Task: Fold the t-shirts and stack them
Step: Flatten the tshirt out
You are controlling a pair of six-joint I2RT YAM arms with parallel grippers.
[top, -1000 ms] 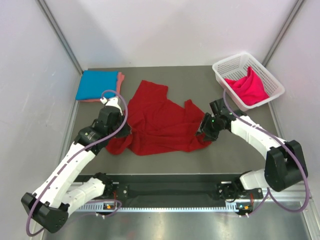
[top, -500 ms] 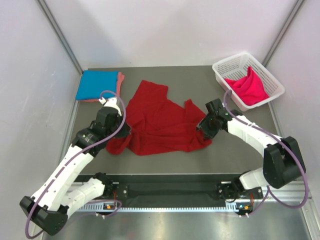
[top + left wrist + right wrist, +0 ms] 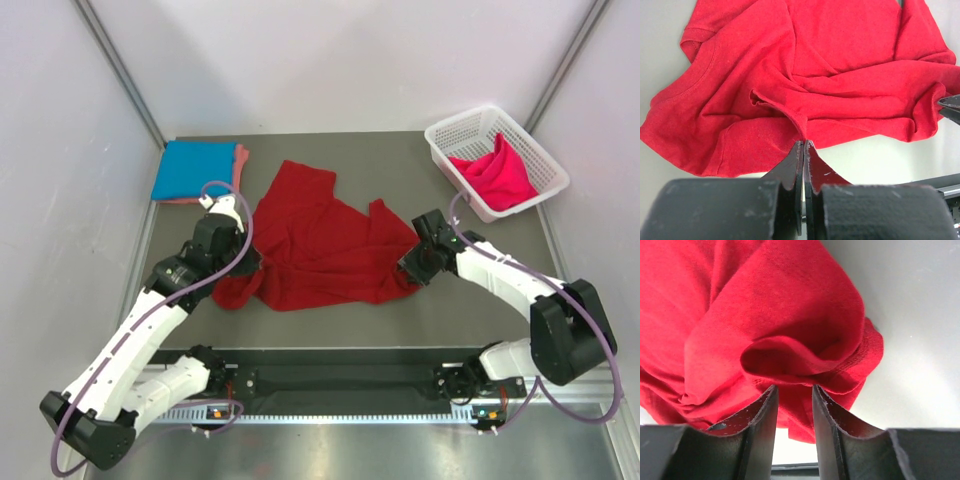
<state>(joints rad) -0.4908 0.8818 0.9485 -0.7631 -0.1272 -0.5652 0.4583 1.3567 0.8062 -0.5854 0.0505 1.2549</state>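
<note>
A dark red t-shirt (image 3: 315,240) lies crumpled and spread on the grey table. My left gripper (image 3: 247,262) is at its left edge, shut, and a raised fold of the red cloth (image 3: 790,112) runs into its tips (image 3: 803,141). My right gripper (image 3: 410,265) is at the shirt's right corner. Its jaws stand apart around a bunched fold of the red cloth (image 3: 790,365) at the tips (image 3: 794,388). A folded bright blue t-shirt (image 3: 190,168) lies at the back left on a salmon pink one (image 3: 241,160). A hot pink t-shirt (image 3: 495,175) sits in the basket.
The white lattice basket (image 3: 470,118) stands at the back right corner. White walls close in the table on three sides. A black rail (image 3: 340,380) runs along the near edge between the arm bases.
The right gripper drew back toward the near edge onto the shirt's right corner and its jaws narrowed. The left arm and the shirt stayed put.
</note>
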